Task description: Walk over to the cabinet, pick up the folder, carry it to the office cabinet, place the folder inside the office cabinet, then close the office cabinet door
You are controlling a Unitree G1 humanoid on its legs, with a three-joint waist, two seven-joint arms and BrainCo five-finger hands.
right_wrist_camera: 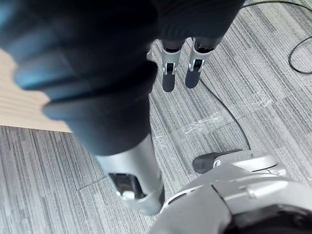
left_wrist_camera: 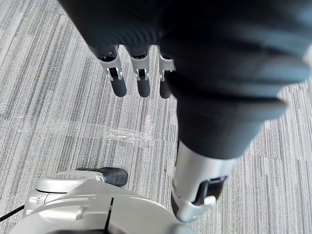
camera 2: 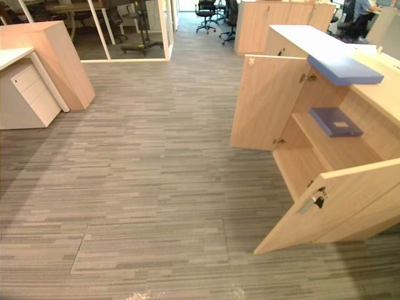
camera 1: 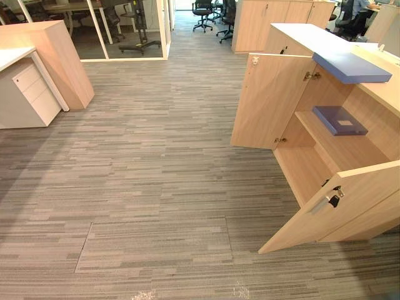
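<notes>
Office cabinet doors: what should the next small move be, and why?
Probably step toward the near door and lift the right hand to it: the folder lies on the shelf inside, both doors stand open, and the left hand too hangs empty.

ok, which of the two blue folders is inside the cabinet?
The darker folder with the white label, lying flat on the shelf inside. The lighter blue folder lies on the cabinet top instead.
</notes>
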